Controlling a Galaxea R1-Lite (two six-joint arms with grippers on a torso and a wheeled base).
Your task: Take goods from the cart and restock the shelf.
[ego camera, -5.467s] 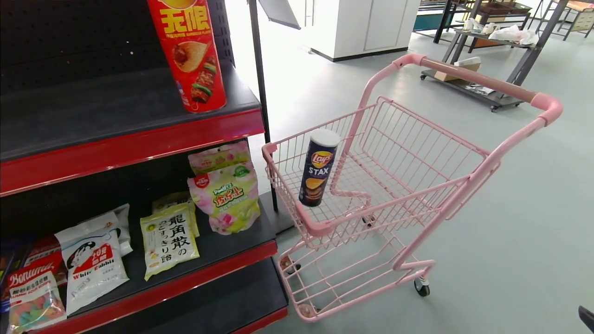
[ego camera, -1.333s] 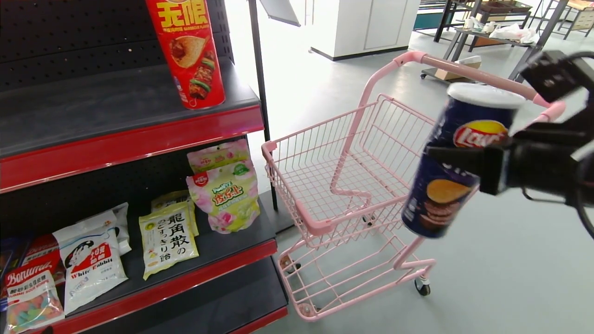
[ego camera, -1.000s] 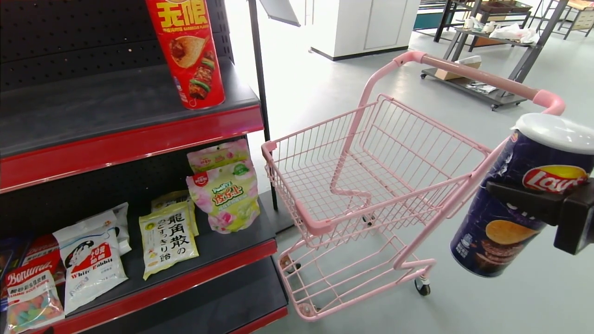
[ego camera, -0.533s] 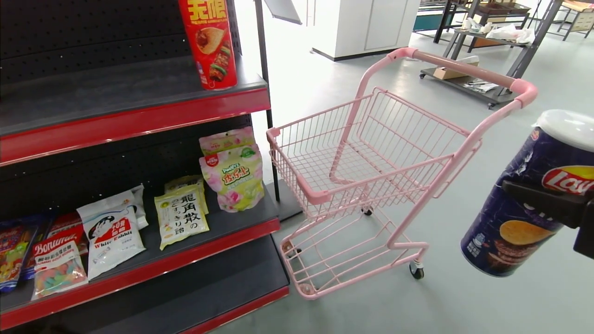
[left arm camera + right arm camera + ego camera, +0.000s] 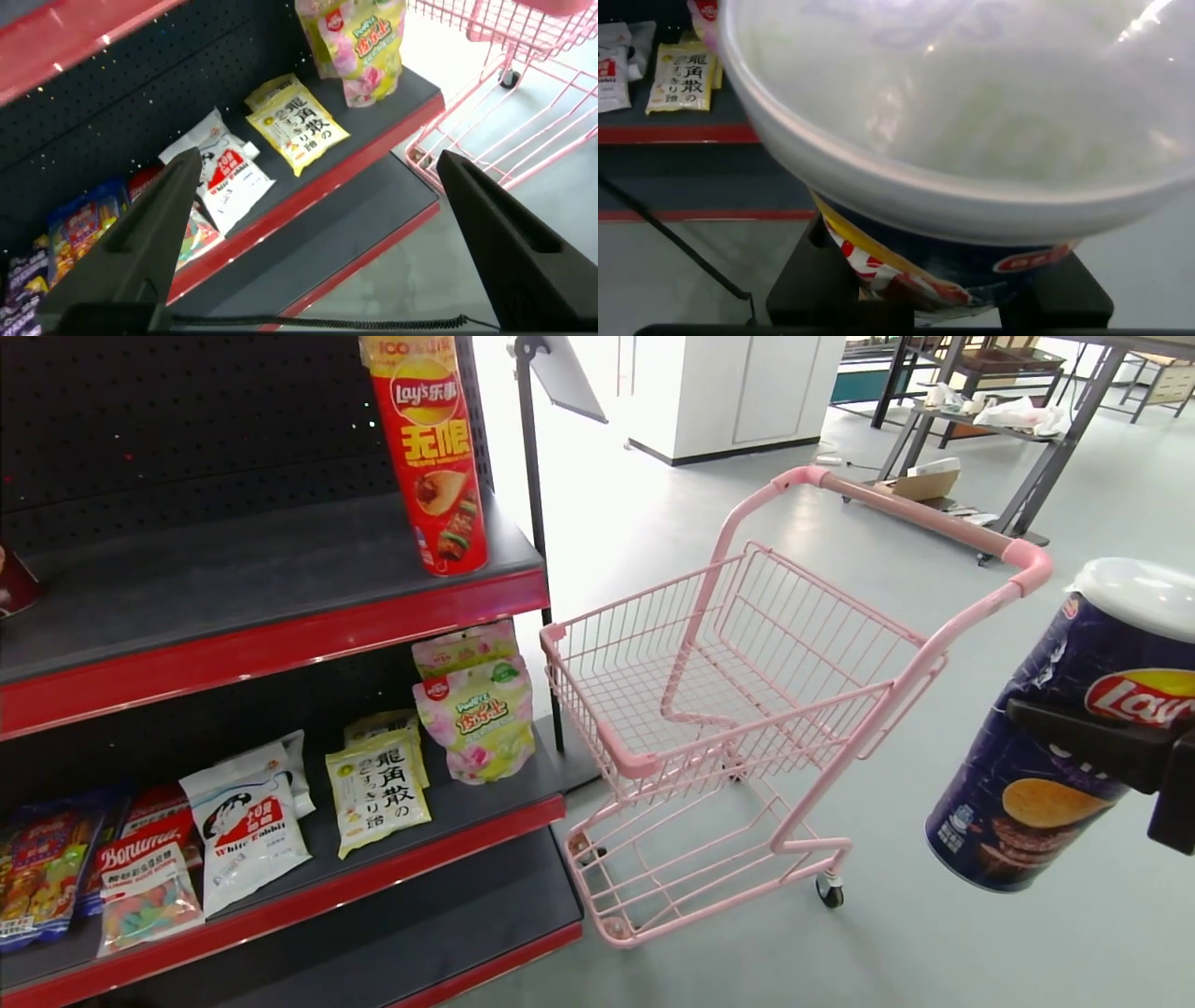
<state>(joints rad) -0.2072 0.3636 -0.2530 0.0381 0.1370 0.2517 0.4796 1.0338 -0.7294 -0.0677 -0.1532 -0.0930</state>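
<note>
- The right pincer [image 5: 1094, 749] is clamped on the blue can [image 5: 1046, 728] at mid-height. One dark finger crosses the label.
- The blue can hangs in the air to the right of the cart [image 5: 624, 761], apart from it and over the floor. It tilts, with its white lid [image 5: 1134, 597] leaning away from the cart.
- The left pincer [image 5: 318, 252] is spread wide and holds nothing. It hangs in front of the lower shelf and its bags [image 5: 297, 126].
- A red can [image 5: 437, 467] stands upright near the right end of the upper shelf [image 5: 233, 588]. There is bare board to its left.
- The blue can is probably a light cardboard tube, stiff along its length, with thin walls that dent under a hard squeeze.
- Its glossy wrap looks slippery, so a firm, moderate grip at the middle suits it. The lid would likely pop off if gripped.
- Being tall and narrow, it should tip easily, so it needs righting and setting down flat on its base.
</note>
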